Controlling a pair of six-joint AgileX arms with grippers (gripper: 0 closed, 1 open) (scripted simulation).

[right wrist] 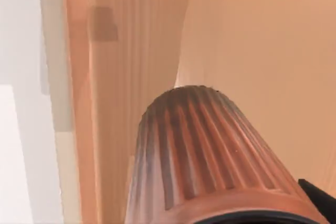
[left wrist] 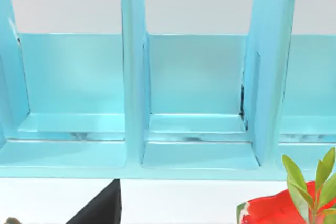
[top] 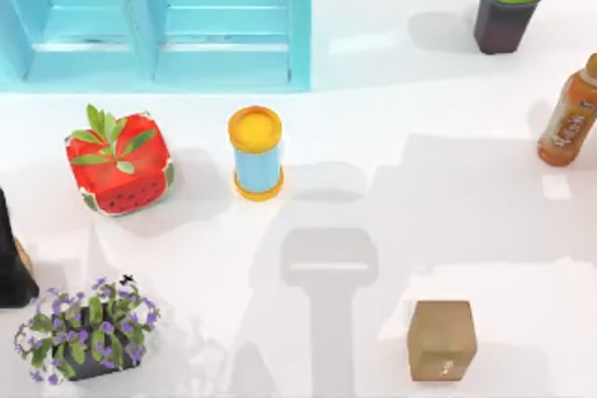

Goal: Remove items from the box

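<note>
A dark reddish-brown ribbed cup stands very close in the right wrist view, inside the box, whose orange-tan walls rise around it. A dark part of my right gripper shows right beside the cup's rim. The tan cardboard-coloured cube rests on the white table near the front right, outside the box. My left arm is parked at the table's left edge, and a black piece of its gripper shows facing the blue shelf.
A blue shelf stands at the back left. In front of it are a red watermelon-print cube and a blue cylinder with yellow lid. A purple-flowered plant sits front left, a potted plant back right, and an orange bottle far right.
</note>
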